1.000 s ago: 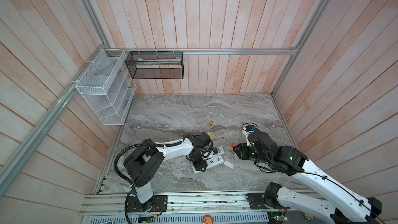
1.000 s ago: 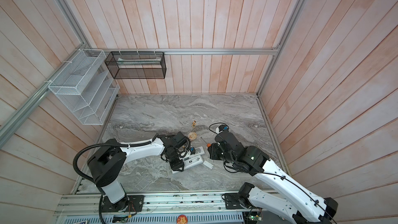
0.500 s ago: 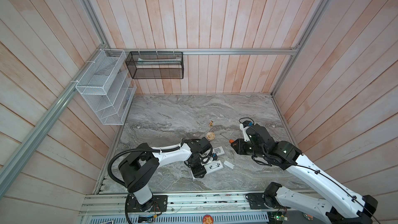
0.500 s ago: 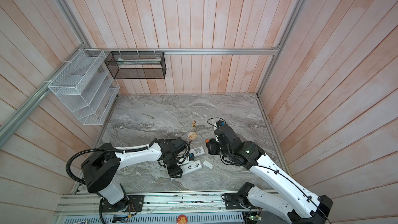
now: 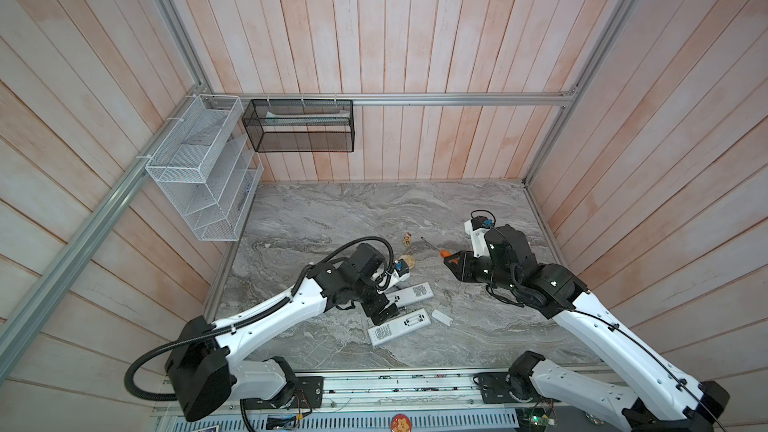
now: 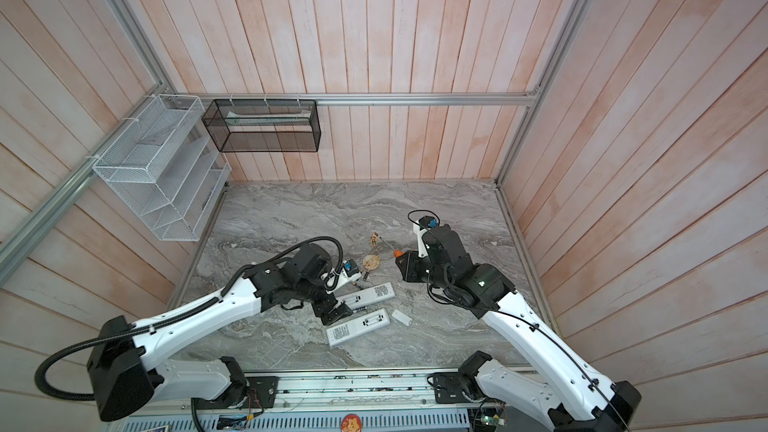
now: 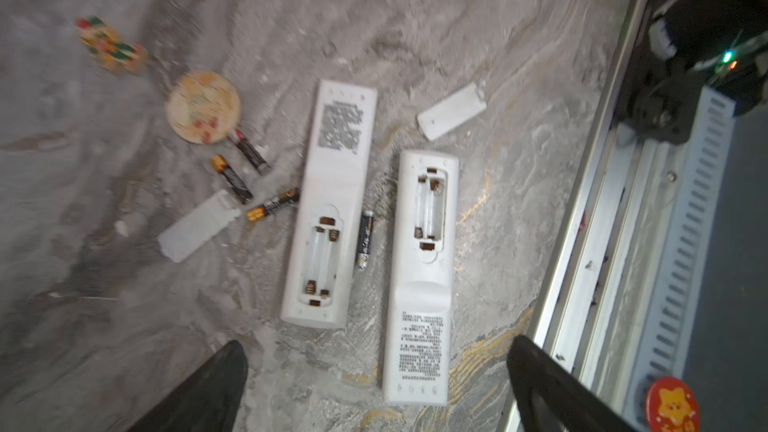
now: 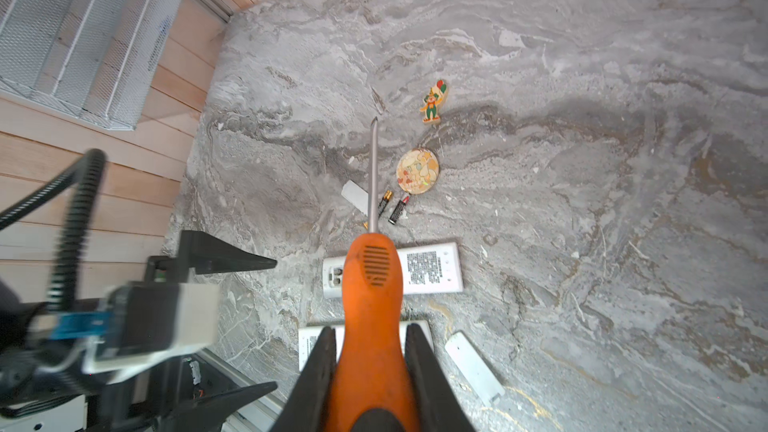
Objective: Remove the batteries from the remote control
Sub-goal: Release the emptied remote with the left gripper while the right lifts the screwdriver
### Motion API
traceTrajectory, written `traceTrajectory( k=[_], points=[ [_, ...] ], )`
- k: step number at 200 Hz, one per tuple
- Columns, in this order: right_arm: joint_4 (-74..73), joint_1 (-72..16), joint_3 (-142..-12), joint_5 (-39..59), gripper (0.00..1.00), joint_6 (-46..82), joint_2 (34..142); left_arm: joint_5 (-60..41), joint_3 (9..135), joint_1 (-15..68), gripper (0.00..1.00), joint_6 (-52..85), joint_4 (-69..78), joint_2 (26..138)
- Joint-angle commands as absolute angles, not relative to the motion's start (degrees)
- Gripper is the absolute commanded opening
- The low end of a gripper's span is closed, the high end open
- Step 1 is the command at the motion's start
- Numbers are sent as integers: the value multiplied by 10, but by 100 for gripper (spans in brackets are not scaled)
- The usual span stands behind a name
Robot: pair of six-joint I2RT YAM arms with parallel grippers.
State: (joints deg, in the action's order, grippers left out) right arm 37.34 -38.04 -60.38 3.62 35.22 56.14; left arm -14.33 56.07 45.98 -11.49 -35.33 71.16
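Note:
Two white remotes [image 7: 332, 209] [image 7: 422, 268] lie face down side by side, battery bays open and empty. Several batteries lie loose on the marble: one [image 7: 365, 238] between the remotes, the others [image 7: 273, 204] [image 7: 230, 178] [image 7: 251, 151] beside a white cover plate [image 7: 198, 226]. A second cover [image 7: 452, 110] lies apart. My left gripper [image 7: 376, 347] [image 5: 380, 309] hangs open above the remotes' ends, holding nothing. My right gripper [image 8: 370, 338] [image 5: 451, 261] is shut on an orange-handled screwdriver [image 8: 372, 284], raised behind the remotes with its shaft pointing away over the batteries.
A round wooden disc [image 7: 203, 106] and a small clown figure [image 8: 433, 102] lie behind the batteries. A white wire rack [image 5: 199, 172] and a black mesh basket [image 5: 299, 126] hang on the walls. An aluminium rail [image 5: 374, 384] runs along the front edge.
My left gripper has opened wide and risen higher above the table. My right gripper has lifted the screwdriver back, away from the remotes.

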Motion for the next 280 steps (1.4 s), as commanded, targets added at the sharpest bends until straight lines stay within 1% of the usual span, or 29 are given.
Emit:
traceTrajectory(
  k=[1, 28, 50, 64, 83, 111, 132, 159, 220, 248, 280],
  points=[
    [322, -377, -637, 39, 0, 310, 565, -167, 556, 423, 100, -49, -257, 645],
    [279, -376, -642, 23, 0, 284, 565, -175, 526, 378, 100, 40, -169, 564],
    [245, -377, -641, 15, 0, 260, 565, -144, 504, 345, 100, 157, -121, 525],
    [230, -377, -639, 11, 0, 245, 565, -149, 496, 318, 100, 234, -99, 515],
    [217, -376, -639, 5, 0, 222, 567, -191, 487, 276, 100, 336, -63, 517],
    [206, -377, -633, -3, 0, 205, 564, -305, 461, 229, 100, 476, 55, 547],
    [194, -377, -621, -7, 0, 200, 557, -363, 441, 221, 100, 561, 155, 576],
    [179, -376, -604, -11, 0, 199, 547, -394, 403, 222, 100, 662, 291, 602],
    [155, -376, -591, -5, 0, 207, 542, -399, 363, 231, 100, 754, 420, 611],
    [128, -377, -584, 20, 0, 221, 544, -378, 362, 267, 100, 740, 416, 616],
    [101, -376, -581, 65, 0, 246, 557, -363, 375, 306, 100, 735, 436, 654]
  ],
)
